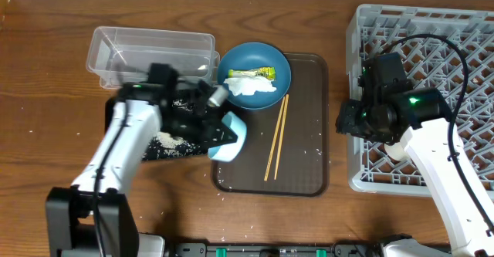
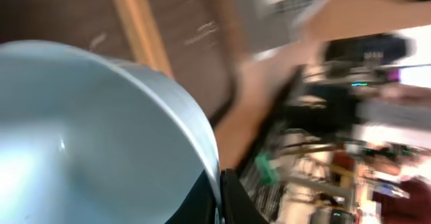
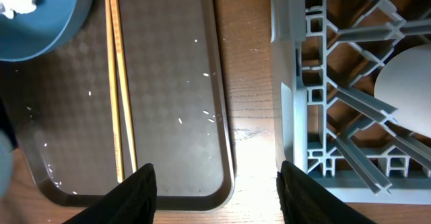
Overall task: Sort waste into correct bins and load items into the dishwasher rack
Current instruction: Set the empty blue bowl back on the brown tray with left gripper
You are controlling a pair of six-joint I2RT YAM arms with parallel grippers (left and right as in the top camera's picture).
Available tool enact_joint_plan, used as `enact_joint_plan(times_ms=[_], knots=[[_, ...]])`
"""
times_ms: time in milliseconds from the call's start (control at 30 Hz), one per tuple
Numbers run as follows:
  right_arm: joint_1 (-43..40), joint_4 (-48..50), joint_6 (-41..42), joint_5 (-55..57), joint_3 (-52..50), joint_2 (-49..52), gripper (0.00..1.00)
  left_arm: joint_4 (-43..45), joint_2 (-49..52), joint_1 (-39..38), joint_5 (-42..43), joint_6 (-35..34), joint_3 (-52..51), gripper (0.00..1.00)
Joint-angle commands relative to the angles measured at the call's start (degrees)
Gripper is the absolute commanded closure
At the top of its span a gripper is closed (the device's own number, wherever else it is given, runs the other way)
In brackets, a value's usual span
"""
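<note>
My left gripper [image 1: 222, 130] is shut on the rim of the light-blue bowl [image 1: 234, 140] and holds it tilted over the left edge of the brown tray [image 1: 131, 153], where white rice grains [image 1: 168, 141] lie. The bowl [image 2: 87, 130] fills the left wrist view, its rim between the fingers [image 2: 219, 196]. The dark-blue dish [image 1: 266, 60] holds the green-and-yellow wrapper [image 1: 253, 74] and the white tissue [image 1: 253, 89]. The chopsticks [image 1: 276, 137] lie on the brown tray and also show in the right wrist view [image 3: 118, 89]. My right gripper [image 3: 217, 183] is open and empty, between the brown tray and the grey rack [image 1: 448, 33].
The clear tub [image 1: 150, 47] stands behind the black tray. The brown serving tray [image 1: 309, 157] has loose rice grains [image 3: 205, 113] on it. A white cup [image 3: 407, 83] sits in the rack [image 3: 337, 96]. A few grains lie on the wood in front of the tray.
</note>
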Motion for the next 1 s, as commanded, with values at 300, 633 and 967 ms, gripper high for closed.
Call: enact_joint_plan(times_ms=[300,633,967], knots=[[0.7,-0.4,-0.5,-0.4,0.0,-0.6,0.44,8.5,-1.1,-27.1,-57.8,-38.4,-1.6,0.93],[0.7,-1.3,-0.5,-0.4,0.0,-0.6,0.43,16.9,-0.1,-33.9,-59.0,-41.4,-3.6,0.90],[0.9,-1.6,-0.5,-0.4,0.0,-0.6,0.44,19.5,0.1,-36.3,-59.0,-42.9,-3.6,0.89]])
